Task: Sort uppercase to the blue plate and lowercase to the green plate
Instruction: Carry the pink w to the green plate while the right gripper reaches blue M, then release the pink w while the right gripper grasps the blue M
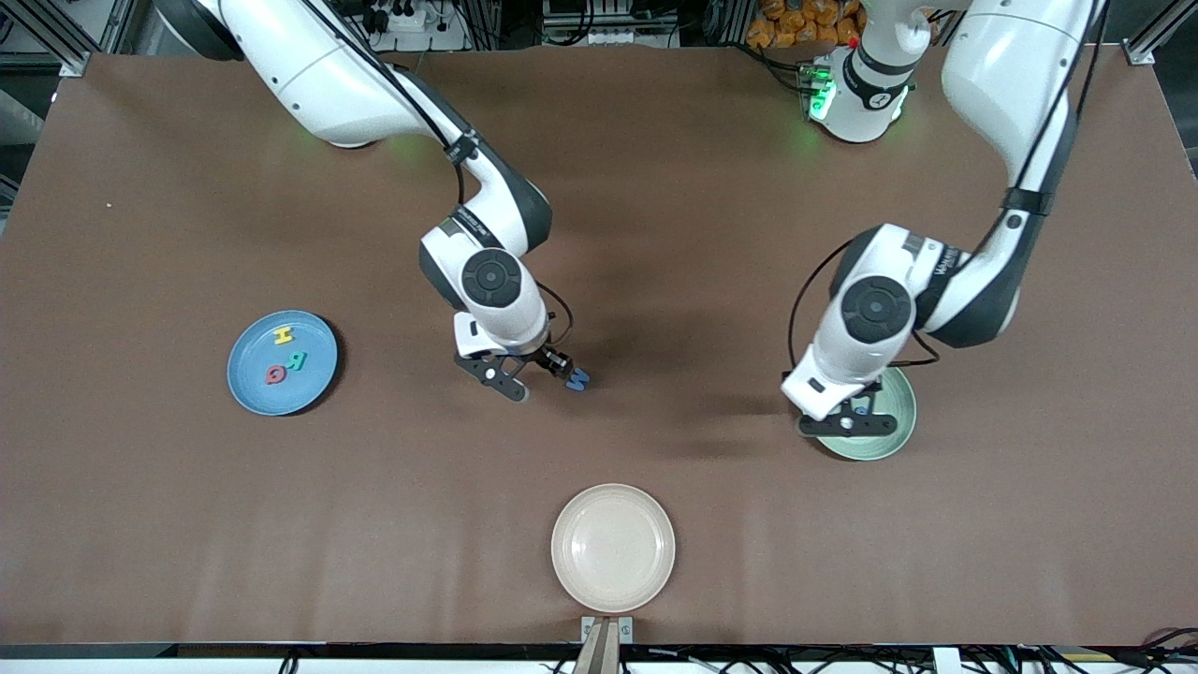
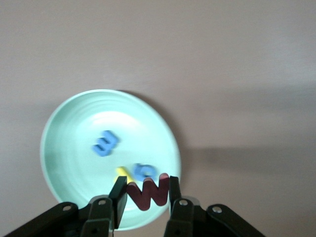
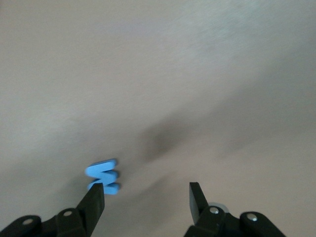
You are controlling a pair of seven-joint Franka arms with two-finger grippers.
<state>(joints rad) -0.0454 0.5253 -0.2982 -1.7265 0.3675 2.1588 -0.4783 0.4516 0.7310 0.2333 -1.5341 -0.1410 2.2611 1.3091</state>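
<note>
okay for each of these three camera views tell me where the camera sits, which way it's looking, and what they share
Front view: high across the table, facing both arms' bases; shows both arms, blue plate, cream plate.
Left wrist view: on the left arm, looking down at green plate; left gripper clamps red w.
Right wrist view: on the right arm, looking down at bare table; open right gripper beside light-blue M.
Shared: front view also shows the M and green plate.

The worktop (image 1: 187, 524) is plain brown. The blue plate (image 1: 251, 388) carries a yellow H (image 1: 282, 334), a teal R (image 1: 297, 359) and a red Q (image 1: 275, 374); the pale green plate (image 2: 64, 148) carries a blue m (image 2: 105, 143), a blue g (image 2: 144, 171) and a yellow letter (image 2: 120, 172). A dark red w (image 2: 147, 192) shows between black fingers (image 2: 118, 193), a light-blue M (image 3: 103, 176) lies on the brown, and the third plate (image 1: 613, 548) is cream.
</note>
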